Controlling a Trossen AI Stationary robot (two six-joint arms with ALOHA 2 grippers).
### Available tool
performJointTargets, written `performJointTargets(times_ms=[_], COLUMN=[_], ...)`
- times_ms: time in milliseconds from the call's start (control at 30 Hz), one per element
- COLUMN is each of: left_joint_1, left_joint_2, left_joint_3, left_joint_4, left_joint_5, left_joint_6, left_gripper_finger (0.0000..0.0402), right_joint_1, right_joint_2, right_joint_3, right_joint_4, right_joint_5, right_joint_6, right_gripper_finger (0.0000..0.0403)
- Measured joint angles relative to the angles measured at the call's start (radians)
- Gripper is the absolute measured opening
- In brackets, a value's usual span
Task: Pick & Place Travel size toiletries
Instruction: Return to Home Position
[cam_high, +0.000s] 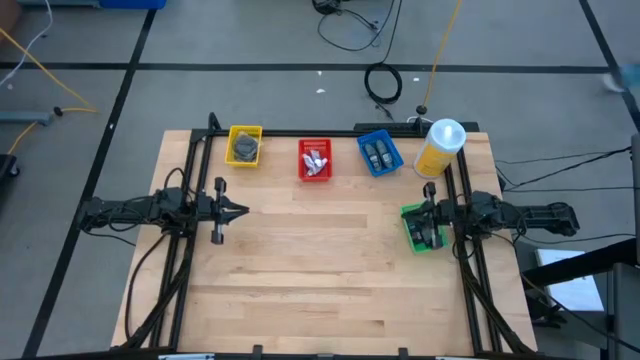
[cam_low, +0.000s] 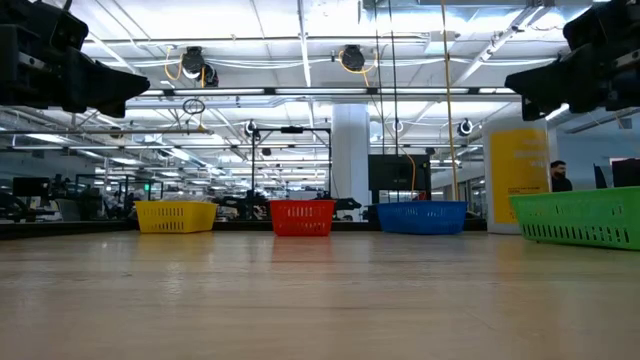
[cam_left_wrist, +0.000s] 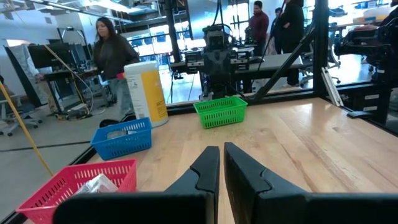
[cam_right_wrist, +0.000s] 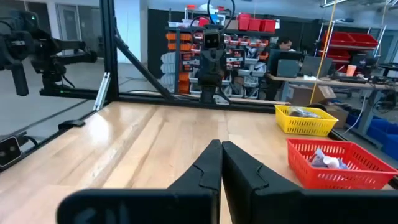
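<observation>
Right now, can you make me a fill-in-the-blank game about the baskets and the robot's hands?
1. The red basket sits between the yellow basket and the ___ one.
2. The big yellow bottle has a ___ cap.
3. The right hand hovers above the ___ basket.
4. The left hand is shut and holds ___.
Missing words: blue, white, green, nothing.

Back row: left basket (cam_low: 175, 216), middle basket (cam_low: 302, 217), right basket (cam_low: 421, 216), side by side, upper middle of the high view.
Toiletries (cam_high: 315, 160): inside those three baskets.
Big bottle (cam_high: 440, 147): just right of the row.
Fourth basket (cam_low: 580, 218): right of centre, below the bottle.
</observation>
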Motion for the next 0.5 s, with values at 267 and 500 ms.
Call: performJointTargets(times_ms=[267, 500], left_joint_1=[0.000, 0.000], left_joint_2=[0.000, 0.000], left_joint_3=[0.000, 0.001], left_joint_4=[0.000, 0.000], left_joint_5=[0.000, 0.000], left_joint_6=[0.000, 0.000], left_gripper_finger=[0.0026, 0.0026], right_joint_1=[0.000, 0.000], right_joint_2=[0.012, 0.012], right_joint_3=[0.000, 0.000], right_joint_4=[0.021, 0.022], right_joint_5=[-0.005, -0.005], right_joint_6=[0.000, 0.000], right_gripper_finger=[0.0004, 0.0004])
